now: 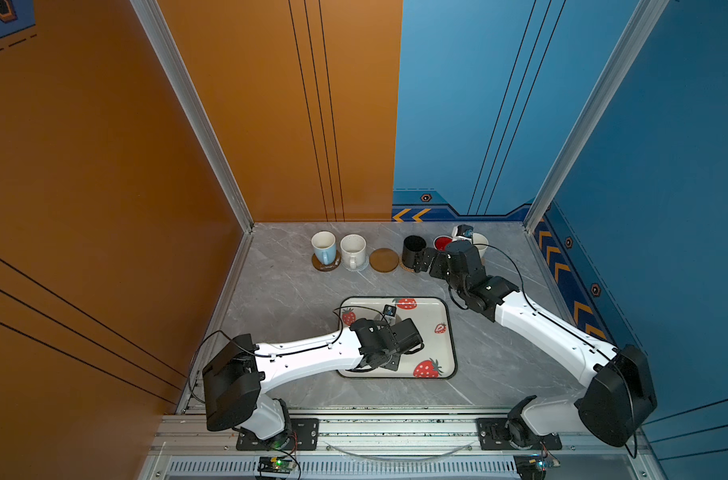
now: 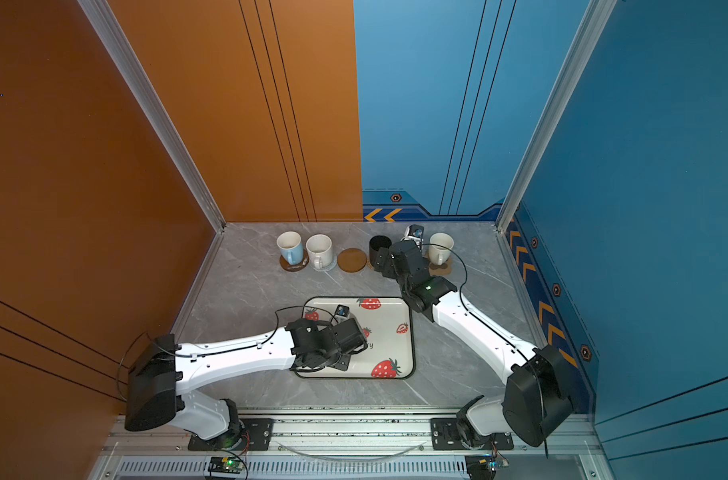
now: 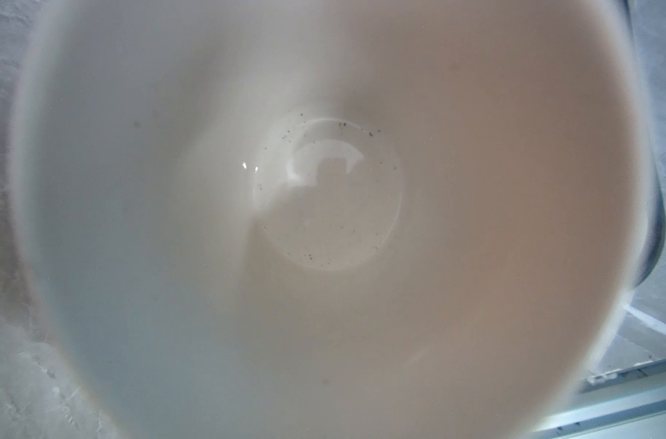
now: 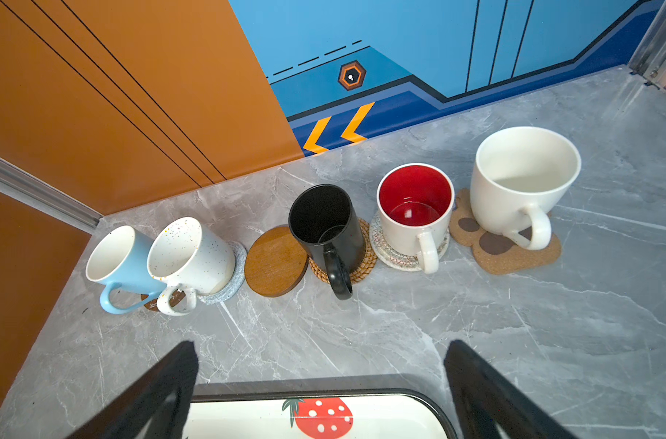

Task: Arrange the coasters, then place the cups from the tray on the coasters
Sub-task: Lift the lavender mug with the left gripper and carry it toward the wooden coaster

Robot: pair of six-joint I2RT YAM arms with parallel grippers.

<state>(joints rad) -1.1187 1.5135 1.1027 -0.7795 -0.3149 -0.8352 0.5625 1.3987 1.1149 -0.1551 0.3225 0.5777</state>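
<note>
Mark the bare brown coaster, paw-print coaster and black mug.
Bare brown coaster (image 4: 274, 262): right wrist view, top face centre.
Paw-print coaster (image 4: 521, 264): right wrist view, bare cork edge.
Black mug (image 4: 352, 245): right wrist view, outer wall.

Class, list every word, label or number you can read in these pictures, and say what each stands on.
"ry": on the tray, the rest of the word hidden under the left arm.
Pale lettering on the brown coaster under the light blue mug: too small to read.
Nothing else readable.
</note>
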